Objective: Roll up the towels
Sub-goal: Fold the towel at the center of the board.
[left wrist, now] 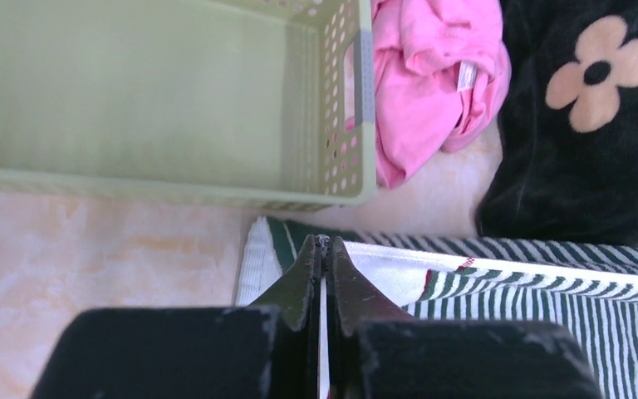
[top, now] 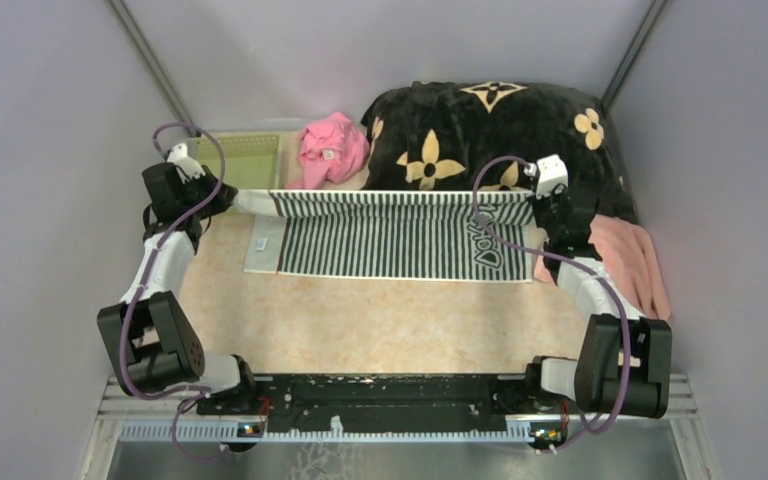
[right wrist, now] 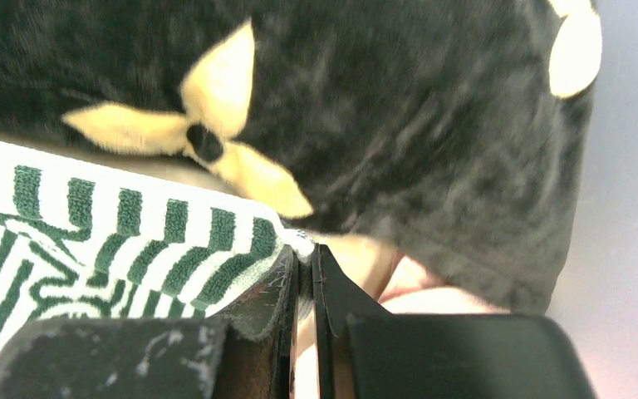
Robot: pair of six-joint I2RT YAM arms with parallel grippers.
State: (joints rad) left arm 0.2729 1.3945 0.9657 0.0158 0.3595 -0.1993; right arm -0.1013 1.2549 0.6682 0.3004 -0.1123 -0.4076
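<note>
The green-and-white striped towel lies across the table's far half, its far edge lifted and stretched between both grippers. My left gripper is shut on the towel's far left corner; in the left wrist view the jaws pinch the white hem of the towel. My right gripper is shut on the far right corner; in the right wrist view the jaws pinch the striped towel at its corner. The salmon-pink towel lies crumpled at the right, under my right arm.
A big black blanket with tan flowers is heaped at the back right. A bright pink cloth sits beside a pale green perforated basket at the back left. Grey walls close in on both sides.
</note>
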